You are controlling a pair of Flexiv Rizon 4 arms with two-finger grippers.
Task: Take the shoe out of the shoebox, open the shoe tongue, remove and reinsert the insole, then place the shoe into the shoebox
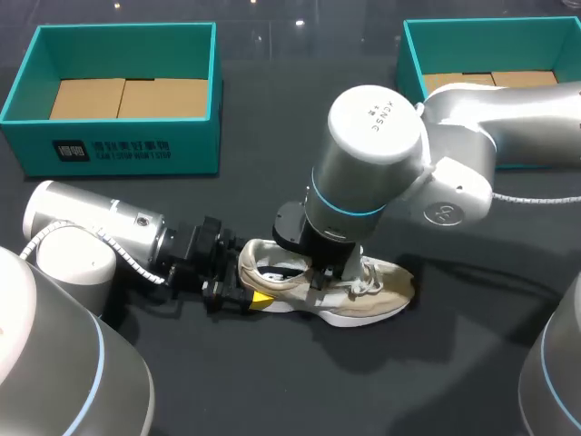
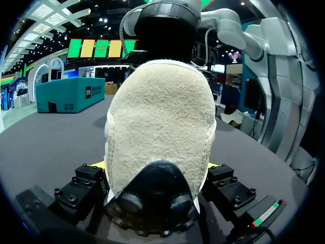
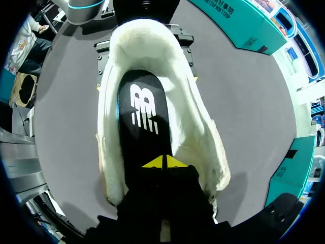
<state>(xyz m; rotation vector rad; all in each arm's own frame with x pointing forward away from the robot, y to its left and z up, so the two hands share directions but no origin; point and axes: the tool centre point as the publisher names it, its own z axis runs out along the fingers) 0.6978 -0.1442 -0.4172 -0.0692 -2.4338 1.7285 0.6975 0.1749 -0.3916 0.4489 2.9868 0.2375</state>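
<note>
The right gripper (image 3: 165,162) has its two yellow tips pressed together. They sit on the black insole (image 3: 144,122), deep inside the shoe (image 3: 203,142). The left gripper (image 2: 155,165) pinches the shoe's heel from both sides (like a helping hand). If the tips push crooked, the insole could fold or bunch up. If the heel grip slips, the shoe could slide or tip. The shoe stands on the dark table (image 1: 272,381), out of any box. The left box (image 1: 118,150) and the right box (image 1: 490,45) wait at the far side, well apart from it.
</note>
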